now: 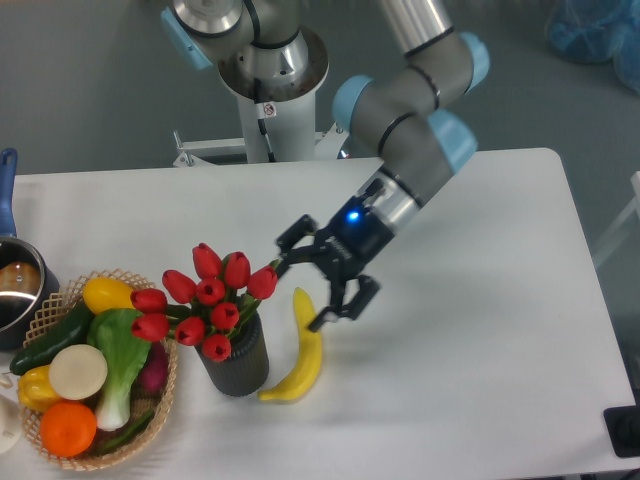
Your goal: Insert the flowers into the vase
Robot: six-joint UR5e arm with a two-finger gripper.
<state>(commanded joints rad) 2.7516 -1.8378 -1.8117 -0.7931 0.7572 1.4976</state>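
Note:
The flowers (205, 300), red tulip buds with green leaves, stand with their stems down inside the vase (237, 365), a short dark grey ribbed cylinder near the table's front. The buds lean left over the vase rim. My gripper (308, 281) hovers just right of the bunch and above the table, open, with nothing between its fingers. One fingertip is close to the rightmost bud, the other hangs over the banana. The vase opening is hidden by the blooms.
A yellow banana (299, 350) lies against the vase's right side. A wicker basket (159, 408) of vegetables sits to the left, close to the vase. A dark pot (16, 290) with a blue handle stands at the far left edge.

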